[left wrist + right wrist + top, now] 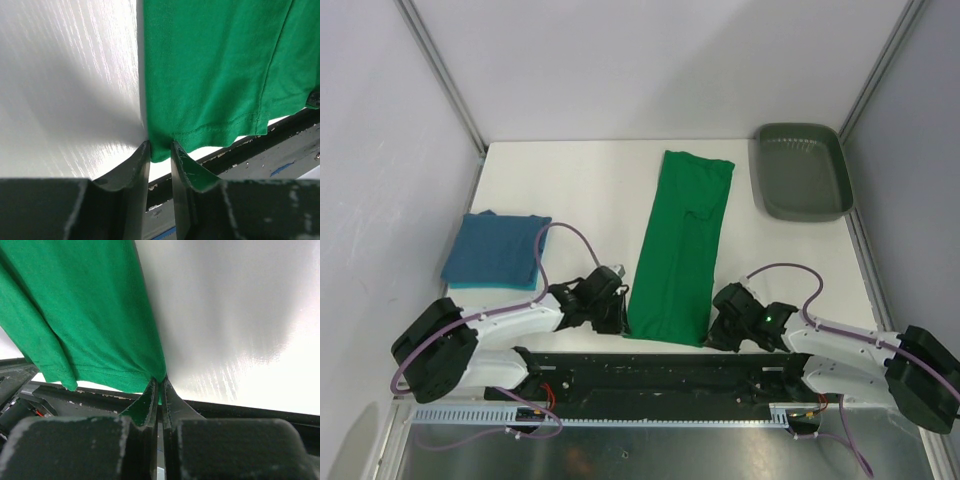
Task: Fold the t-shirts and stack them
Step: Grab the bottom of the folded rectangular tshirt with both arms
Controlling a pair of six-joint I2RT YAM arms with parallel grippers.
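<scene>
The green t-shirt (680, 245) lies folded into a long strip down the middle of the white table (580, 190). My left gripper (618, 305) is at its near left corner. In the left wrist view the fingers (137, 165) stand slightly apart, open, with the corner of the green t-shirt (215, 65) between them. My right gripper (717, 318) is at the near right corner. In the right wrist view that gripper (159, 382) is shut on the hem of the green t-shirt (85, 305). The teal blue t-shirt (498, 250) lies folded at the left of the table.
A dark grey-green tray (805, 175) sits at the far right corner. The table's near edge and the black base rail (650, 375) run just behind both grippers. Grey walls enclose the table on three sides.
</scene>
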